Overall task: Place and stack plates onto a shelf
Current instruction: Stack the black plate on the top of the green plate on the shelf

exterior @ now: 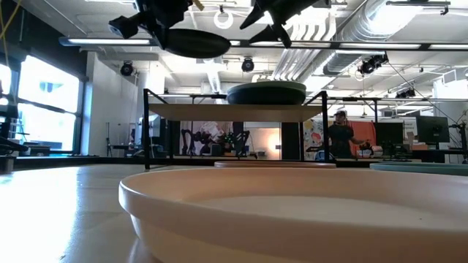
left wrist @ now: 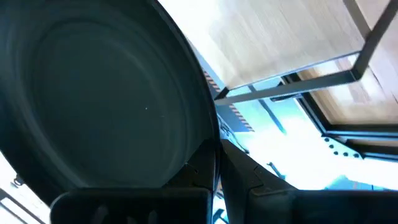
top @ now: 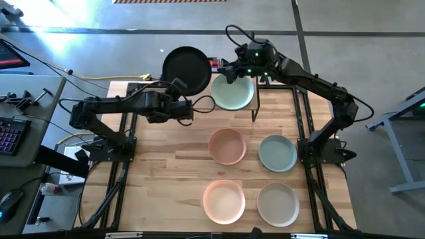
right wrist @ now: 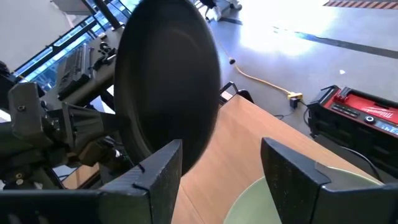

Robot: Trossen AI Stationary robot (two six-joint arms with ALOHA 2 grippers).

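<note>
My left gripper [top: 178,86] is shut on a black plate [top: 186,70], raised over the shelf's left half. In the low view that plate [exterior: 194,42] hangs well above the shelf's wooden top [exterior: 219,112]. A pale green plate [top: 232,91] rests flat on the shelf's right half. My right gripper [top: 236,70] hovers open just above this plate's far-left rim, touching nothing; its fingers [right wrist: 155,171] frame the green plate's rim. Two peach-pink plates [top: 228,146] [top: 224,201], another pale green one [top: 277,153] and a beige one [top: 277,204] lie on the table. My left gripper pinches the black plate by its rim [left wrist: 208,158] on the side nearest the arm, one finger [left wrist: 130,202] on the plate's inner face and the other beneath. The fingers come roughly level from the table's near-left. The plate is lifted clear, nearly level, over the shelf.
A red-and-black device [right wrist: 360,115] and a yellow cable [right wrist: 264,84] lie beyond the table's far edge. The shelf's black legs [top: 254,109] stand near the far middle of the table. A person [exterior: 338,135] stands far back in the room. Bare wood [top: 159,172] spans the table's near left.
</note>
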